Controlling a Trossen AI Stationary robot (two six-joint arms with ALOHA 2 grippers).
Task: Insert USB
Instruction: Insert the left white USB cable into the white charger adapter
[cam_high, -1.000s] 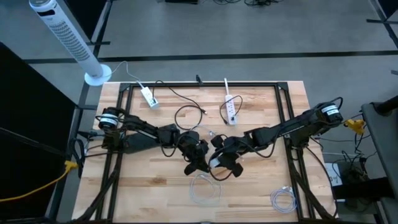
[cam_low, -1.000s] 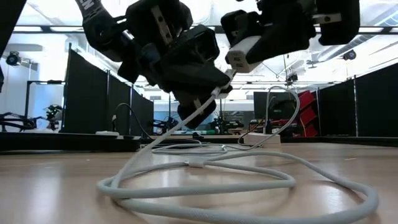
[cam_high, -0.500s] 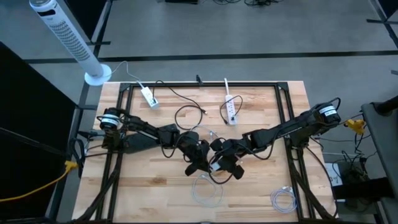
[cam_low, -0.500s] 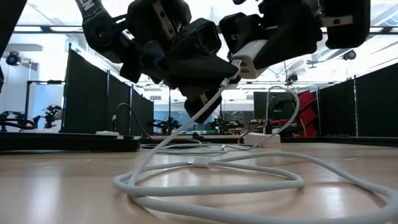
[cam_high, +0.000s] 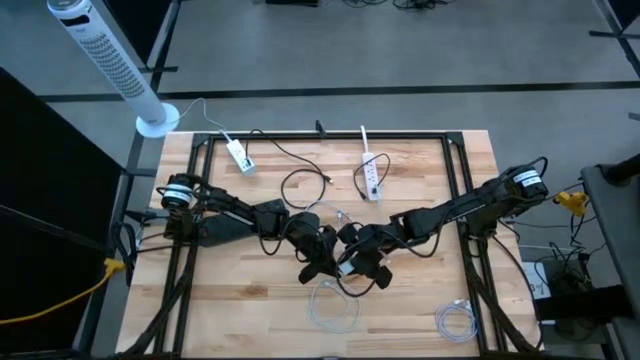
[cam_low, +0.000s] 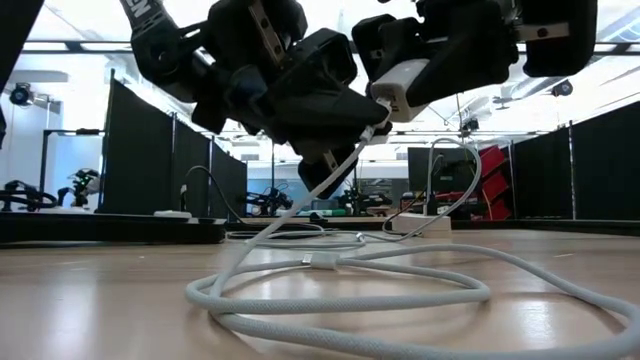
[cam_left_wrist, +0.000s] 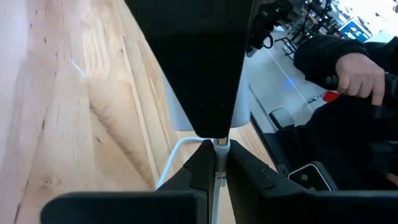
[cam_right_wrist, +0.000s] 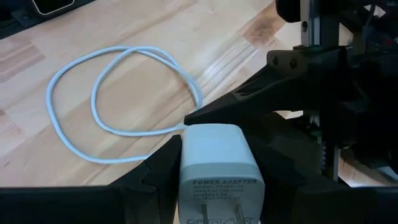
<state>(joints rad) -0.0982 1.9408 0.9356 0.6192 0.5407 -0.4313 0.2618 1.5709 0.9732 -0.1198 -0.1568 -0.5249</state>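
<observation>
Two dark arms meet just below the middle of the high view, above the wooden table (cam_high: 250, 300). The left gripper (cam_high: 322, 262) comes in from the left of the frame and is clenched on the USB plug (cam_left_wrist: 219, 144); in the left wrist view the small metal-collared plug is pinched between the two finger tips at lower centre, with its white cable (cam_left_wrist: 169, 163) trailing away toward the lower left. The right gripper (cam_high: 362, 262) reaches in from the right of the high view and grasps the white power adapter (cam_right_wrist: 219, 160); in the right wrist view the adapter sits at bottom centre, clamped on both sides by the dark fingers (cam_right_wrist: 158, 169), its printed face and prongs toward the camera.

Seen from the low view, the adapter (cam_low: 398, 85) hangs in the upper centre-right of the frame, held clear of the table, and the plug end of the cable meets its lower left corner; whether the plug is seated I cannot tell. From there the cable (cam_low: 330, 300) drops diagonally to the lower left and lies in loose loops across the tabletop.

Toward the top of the table in the high view lie a white power strip (cam_high: 371, 177) and a smaller white block (cam_high: 239, 155) at upper left. Another coiled white cable (cam_high: 455, 320) rests at lower right. A person's hand (cam_left_wrist: 357, 68) shows at the right edge of the left wrist view.
</observation>
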